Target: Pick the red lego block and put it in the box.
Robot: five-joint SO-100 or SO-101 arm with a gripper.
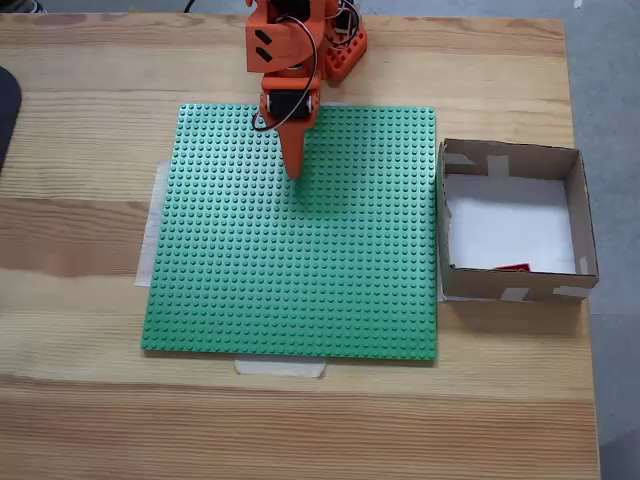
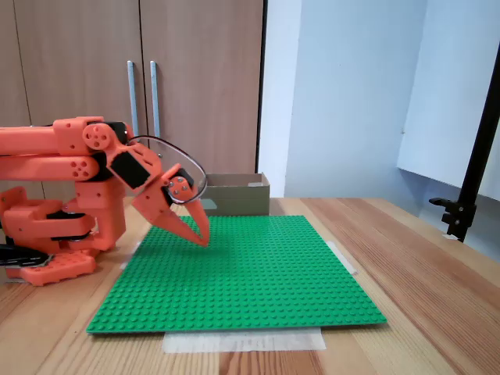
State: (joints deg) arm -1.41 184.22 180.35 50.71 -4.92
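The red lego block (image 1: 513,268) lies inside the box (image 1: 573,200), right down against the near wall as a fixed view from above shows it, with just a sliver of red peeking over the cardboard edge on the white bottom. Over to the pincer (image 1: 295,170): it hangs above the far part of the green baseplate (image 1: 300,280), tips pointing down, and from above the fingers run together to a single point. From the side, in a fixed view, the pincer (image 2: 203,238) has its fingers drawn together, tips meeting just above the studs, nothing gripped between them. Whether the tips actually touch the plate, I cannot tell. The orange arm (image 2: 70,156) is folded low and back on itself, its base (image 1: 340,45) sitting at the far edge of the worktop (image 1: 90,420), a black cable (image 2: 176,148) looping over the wrist. The baseplate is held down with pale tape strips (image 1: 280,367) at its near edge and its left side in the view from above. The box sits just beside the plate's right edge, taped patches on its walls. In the side view the box (image 2: 238,195) stands beyond the plate, behind the pincer, with wooden cupboard doors (image 2: 141,86) behind it and a black stand (image 2: 473,180) at the right.
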